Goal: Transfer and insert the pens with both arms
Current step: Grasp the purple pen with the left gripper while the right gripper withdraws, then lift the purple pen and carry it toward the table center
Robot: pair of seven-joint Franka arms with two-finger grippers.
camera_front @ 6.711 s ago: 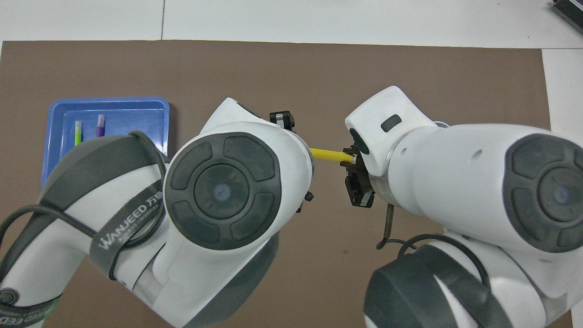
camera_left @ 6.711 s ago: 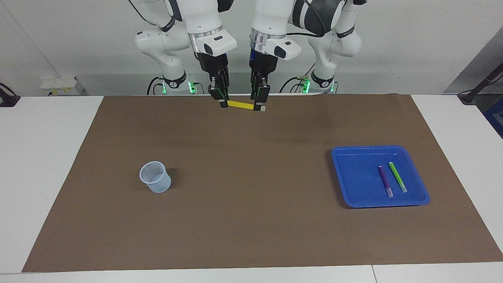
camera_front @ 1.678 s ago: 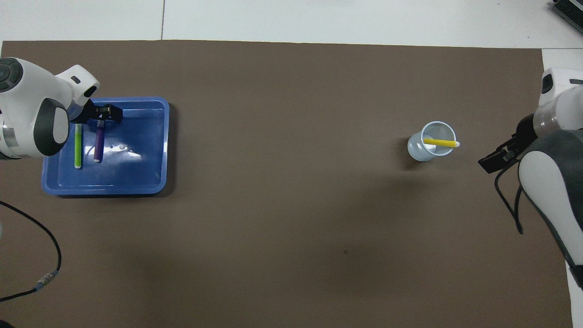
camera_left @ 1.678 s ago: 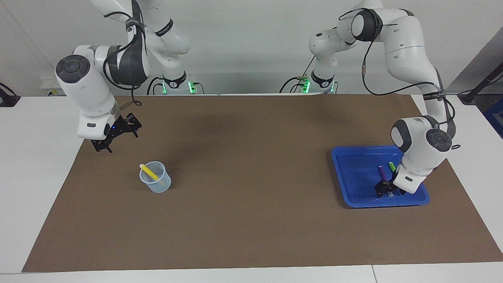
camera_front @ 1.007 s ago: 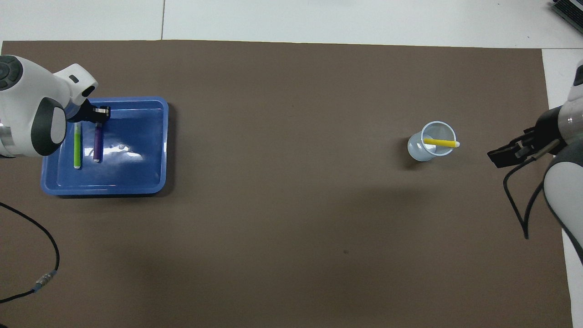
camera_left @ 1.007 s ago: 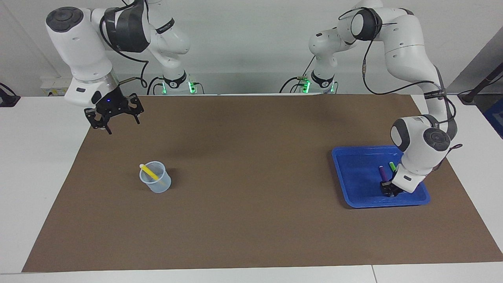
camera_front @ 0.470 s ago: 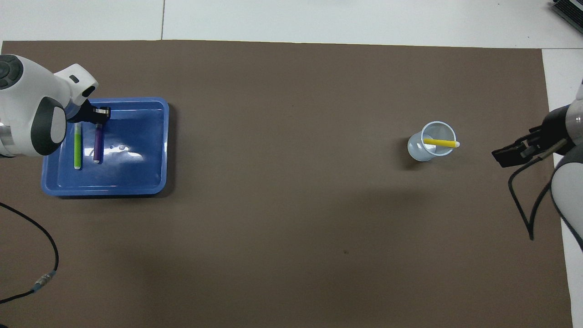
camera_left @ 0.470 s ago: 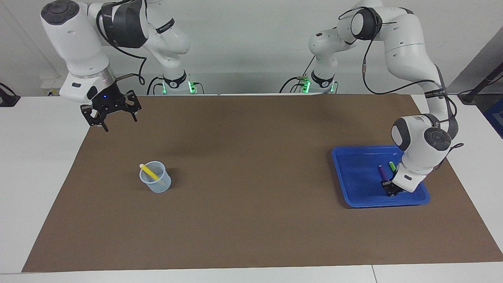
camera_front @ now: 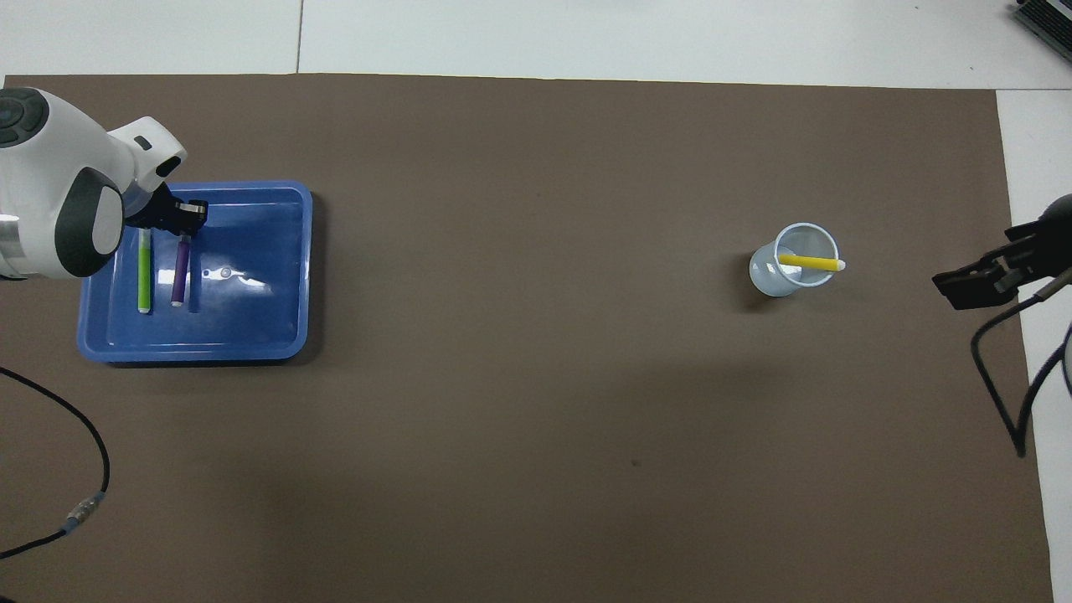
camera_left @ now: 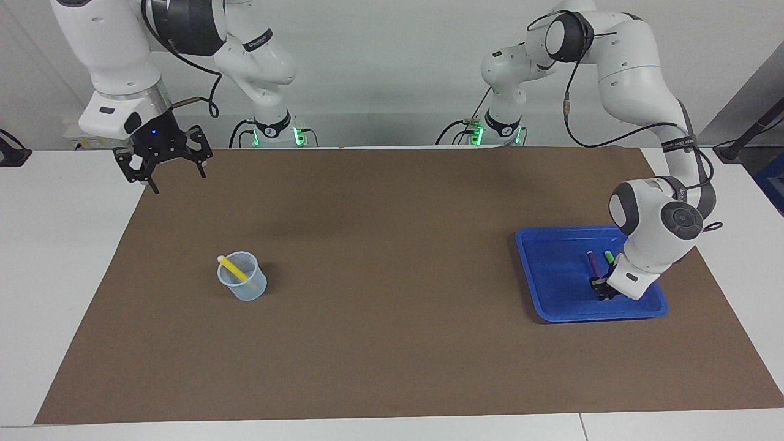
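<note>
Facing view
Left gripper [camera_left: 603, 291]: clamped on the purple pen [camera_left: 593, 264] at its pale end, low in the blue tray [camera_left: 554, 297] — pen now tilted, raised since half a second ago.
Right gripper [camera_left: 163, 172]: fingers spread, holding nothing, over the brown mat [camera_left: 392, 343] edge; higher than before.
Yellow pen [camera_left: 232, 268]: leaning in the clear cup [camera_left: 243, 284].

Overhead view
Green pen [camera_front: 144, 270]: flat in tray, beside the purple one.
Writing: none legible.
</note>
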